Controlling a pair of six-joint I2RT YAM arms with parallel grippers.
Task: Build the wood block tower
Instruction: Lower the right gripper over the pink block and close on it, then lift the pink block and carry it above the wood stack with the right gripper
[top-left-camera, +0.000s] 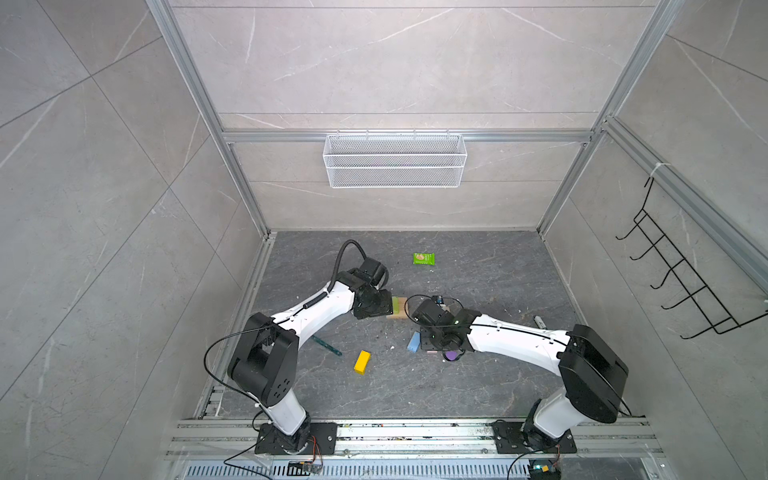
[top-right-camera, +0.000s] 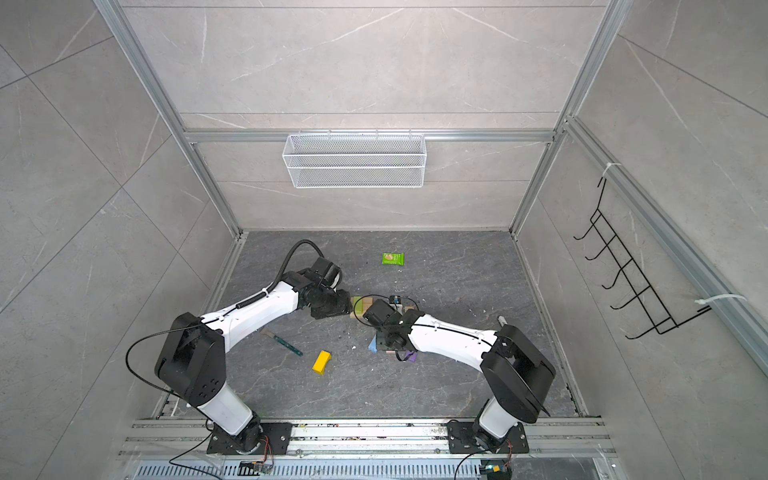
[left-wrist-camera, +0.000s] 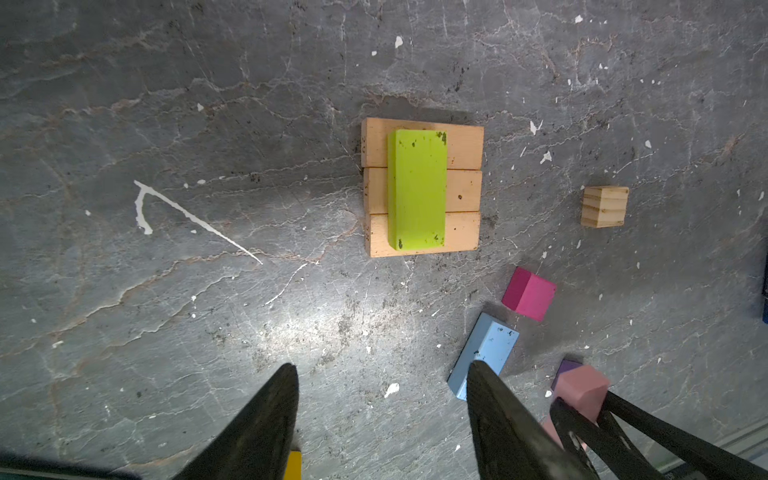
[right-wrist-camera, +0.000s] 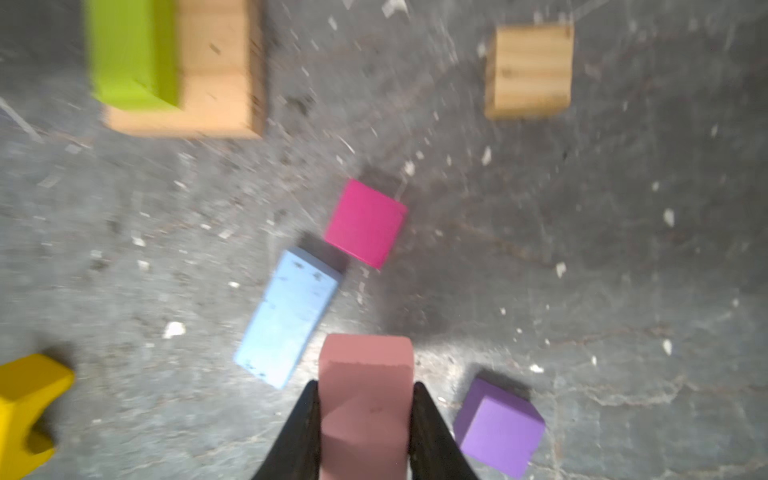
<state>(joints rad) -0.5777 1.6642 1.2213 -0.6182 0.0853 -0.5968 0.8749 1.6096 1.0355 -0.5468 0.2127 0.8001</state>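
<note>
Three tan bars (left-wrist-camera: 463, 145) lie side by side with a lime block (left-wrist-camera: 417, 189) flat across them; this tower (top-left-camera: 398, 307) sits between both arms. My right gripper (right-wrist-camera: 365, 384) is shut on a pink block (right-wrist-camera: 365, 415), low over the floor. Around it lie a light blue bar (right-wrist-camera: 286, 316), a magenta cube (right-wrist-camera: 365, 224), a purple cube (right-wrist-camera: 498, 432) and a tan cube (right-wrist-camera: 530, 70). A yellow block (top-left-camera: 362, 362) lies nearer the front. My left gripper (left-wrist-camera: 383, 365) hangs open and empty, short of the tower.
A green snack packet (top-left-camera: 424, 258) lies toward the back. A thin teal stick (top-left-camera: 328, 345) rests under the left arm. A white wire basket (top-left-camera: 395, 160) hangs on the back wall and a black hook rack (top-left-camera: 685, 282) on the right wall.
</note>
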